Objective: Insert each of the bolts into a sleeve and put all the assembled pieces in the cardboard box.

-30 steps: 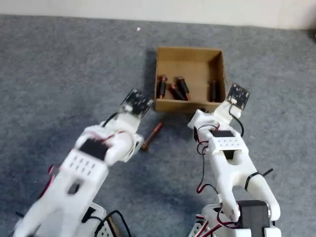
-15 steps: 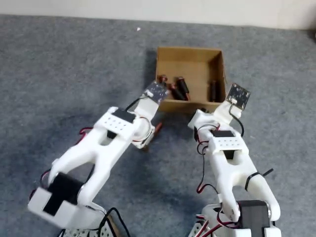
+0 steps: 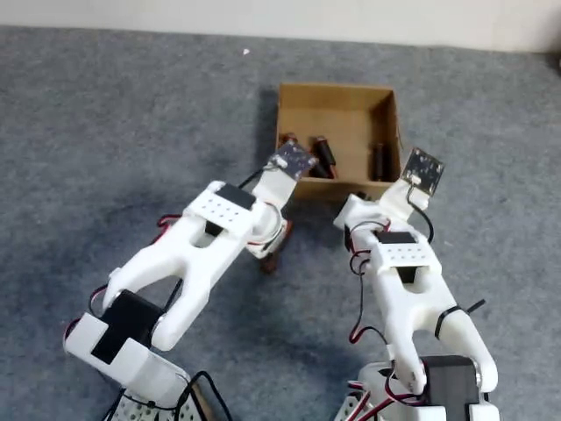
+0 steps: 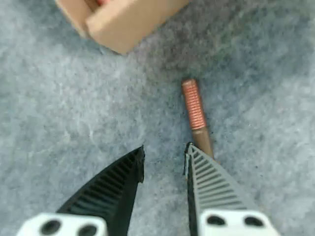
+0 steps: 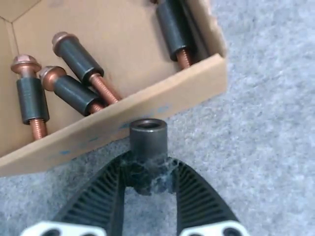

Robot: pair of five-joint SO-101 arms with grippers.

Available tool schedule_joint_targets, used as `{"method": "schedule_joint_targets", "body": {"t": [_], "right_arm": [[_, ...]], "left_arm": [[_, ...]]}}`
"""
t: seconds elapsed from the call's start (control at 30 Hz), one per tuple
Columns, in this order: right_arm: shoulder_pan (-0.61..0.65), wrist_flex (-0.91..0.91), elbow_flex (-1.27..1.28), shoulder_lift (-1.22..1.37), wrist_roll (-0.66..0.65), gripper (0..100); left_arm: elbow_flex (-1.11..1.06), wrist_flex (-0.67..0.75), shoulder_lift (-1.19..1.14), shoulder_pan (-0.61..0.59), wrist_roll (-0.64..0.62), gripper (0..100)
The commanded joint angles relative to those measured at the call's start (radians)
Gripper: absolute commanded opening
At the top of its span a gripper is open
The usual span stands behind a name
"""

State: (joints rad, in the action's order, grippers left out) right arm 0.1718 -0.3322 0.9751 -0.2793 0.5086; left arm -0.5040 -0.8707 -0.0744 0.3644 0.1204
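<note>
A bare copper bolt (image 4: pixel 196 115) lies on the grey carpet just in front of the cardboard box (image 4: pixel 123 19). My left gripper (image 4: pixel 165 152) hangs open low over the carpet, and the bolt's lower end sits just outside one fingertip, not between the two. In the high view the left arm covers most of the bolt (image 3: pixel 271 260). My right gripper (image 5: pixel 147 172) is shut on a dark sleeve (image 5: pixel 147 140), held upright against the outside of the cardboard box's front wall (image 5: pixel 123 123). Several bolts with sleeves on them (image 5: pixel 78 59) lie inside the box.
The cardboard box (image 3: pixel 336 96) stands at the far middle of the carpet, with both arms close to its near wall. Open carpet stretches to the left and right of the arms.
The left arm has swung forward and to the right, and now lies over the loose bolt near the box. The right arm with its sleeve has not moved.
</note>
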Motion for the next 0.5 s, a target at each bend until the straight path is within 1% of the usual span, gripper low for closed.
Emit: {"method": "schedule_joint_targets", "body": {"t": [0.0,0.13,0.27,0.37,0.47], "right_arm": [[-0.012,0.027,-0.010,-0.048,-0.002,0.4],[-0.012,0.027,-0.010,-0.048,-0.002,0.4],[-0.012,0.027,-0.010,-0.048,-0.002,0.4],[-0.012,0.027,-0.010,-0.048,-0.002,0.4],[-0.012,0.027,-0.010,-0.048,-0.002,0.4]], "left_arm": [[0.151,-0.150,0.008,0.016,0.008,16],[0.214,-0.230,0.007,0.022,0.006,16],[0.209,-0.232,-0.004,0.059,0.006,16],[0.159,-0.221,-0.004,0.088,0.006,16],[0.102,-0.163,-0.004,0.108,0.006,16]]}}
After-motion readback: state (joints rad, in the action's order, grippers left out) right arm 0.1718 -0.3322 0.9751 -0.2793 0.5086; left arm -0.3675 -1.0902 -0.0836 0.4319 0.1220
